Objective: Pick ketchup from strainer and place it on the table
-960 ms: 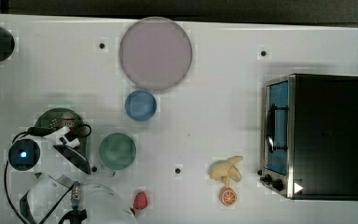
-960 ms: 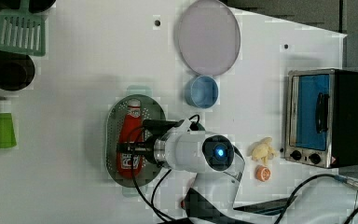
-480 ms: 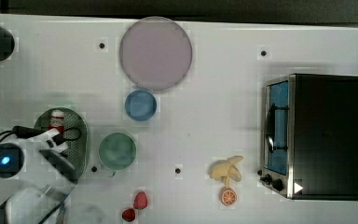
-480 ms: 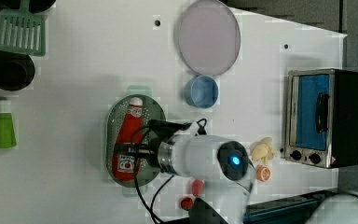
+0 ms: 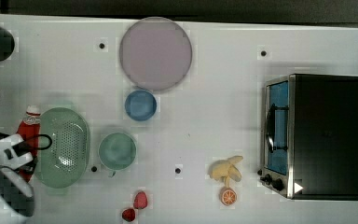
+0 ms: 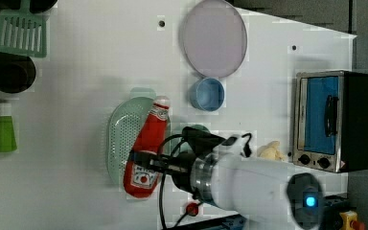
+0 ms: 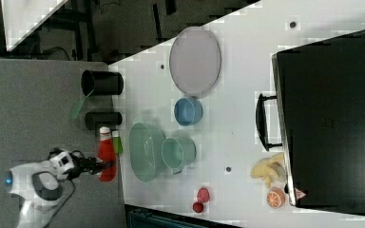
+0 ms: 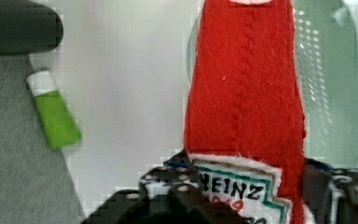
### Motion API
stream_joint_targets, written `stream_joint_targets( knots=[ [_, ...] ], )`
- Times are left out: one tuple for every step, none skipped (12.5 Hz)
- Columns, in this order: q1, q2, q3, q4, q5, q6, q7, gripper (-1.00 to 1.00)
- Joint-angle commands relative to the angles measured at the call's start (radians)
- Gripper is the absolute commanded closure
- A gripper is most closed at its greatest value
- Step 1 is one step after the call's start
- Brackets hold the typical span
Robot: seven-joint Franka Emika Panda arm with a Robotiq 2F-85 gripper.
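The gripper (image 6: 141, 165) was clamped across the labelled lower body of the soft red felt ketchup bottle with its white cap (image 6: 148, 143), holding it clear above the pale green perforated plastic strainer (image 6: 120, 139). In the top view the bottle hung by the strainer's left rim. It looked light, plush and squashy, so I judged it would dent rather than slip. The broad belly seemed the sensible hold; the thin neck might flop over the white table (image 5: 214, 116).

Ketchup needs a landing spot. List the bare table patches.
Bare table lies between the blue bowl and toaster oven, and between the green bowl and banana. Crowded around the strainer.
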Motion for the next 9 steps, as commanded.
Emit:
stream_joint_targets(
  knots=[
    [-0.102,-0.029,-0.025,0.094,0.060,-0.160,-0.189,-0.21],
    [-0.126,-0.039,-0.041,0.126,0.073,-0.213,-0.236,-0.21],
    [-0.150,-0.047,-0.063,0.155,0.073,-0.251,-0.271,-0.21],
    [-0.172,-0.054,-0.088,0.180,0.073,-0.273,-0.293,-0.21],
    [-0.192,-0.061,-0.117,0.199,0.073,-0.287,-0.312,-0.21],
    [-0.210,-0.065,-0.151,0.215,0.073,-0.293,-0.336,-0.21],
    [-0.226,-0.069,-0.186,0.223,0.072,-0.293,-0.359,-0.21],
    [-0.241,-0.073,-0.224,0.227,0.072,-0.291,-0.384,-0.21],
    [-0.253,-0.073,-0.266,0.226,0.072,-0.292,-0.402,-0.21]
  ],
)
